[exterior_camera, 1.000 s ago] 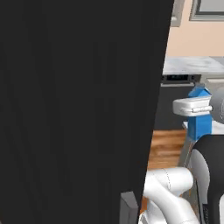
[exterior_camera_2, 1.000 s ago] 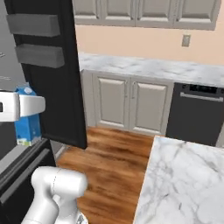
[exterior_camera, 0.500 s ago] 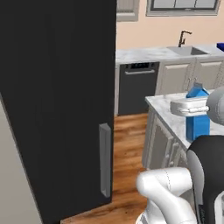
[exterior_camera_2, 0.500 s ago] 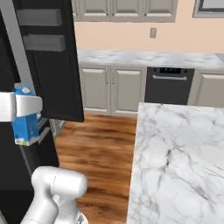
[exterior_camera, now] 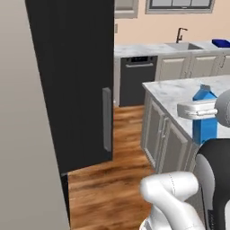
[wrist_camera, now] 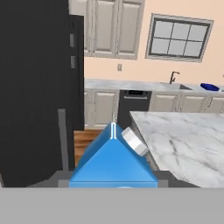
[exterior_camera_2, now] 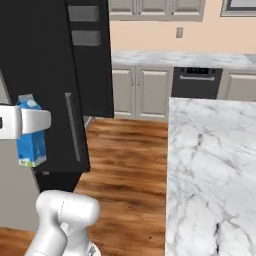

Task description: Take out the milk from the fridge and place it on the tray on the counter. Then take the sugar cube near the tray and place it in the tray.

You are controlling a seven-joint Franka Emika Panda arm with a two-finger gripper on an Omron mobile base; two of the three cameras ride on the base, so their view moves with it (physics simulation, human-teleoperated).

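white arm raised, hand (exterior_camera: pixel 203 110) level, fingers clamped on the milk (exterior_camera: pixel 205 117)

The arm (exterior_camera: pixel 173 197) is glossy white, built of rounded tubular links with smooth bulbous joints. A broad dark grey, almost black joint section (exterior_camera: pixel 215 179) with a pale rim sits beside the white link in the left base view. The hand (exterior_camera: pixel 200 109) is a flat, pale grey-white block with rounded corners.

Rear tabletop (exterior_camera: pixel 148 48): white marble over cream doors, sink faucet (exterior_camera: pixel 179 34) on it, blue tray (exterior_camera: pixel 221 42) at far right end. Island marble top (exterior_camera_2: pixel 210 165) nearer. Wood floor (exterior_camera_2: pixel 130 165) between.
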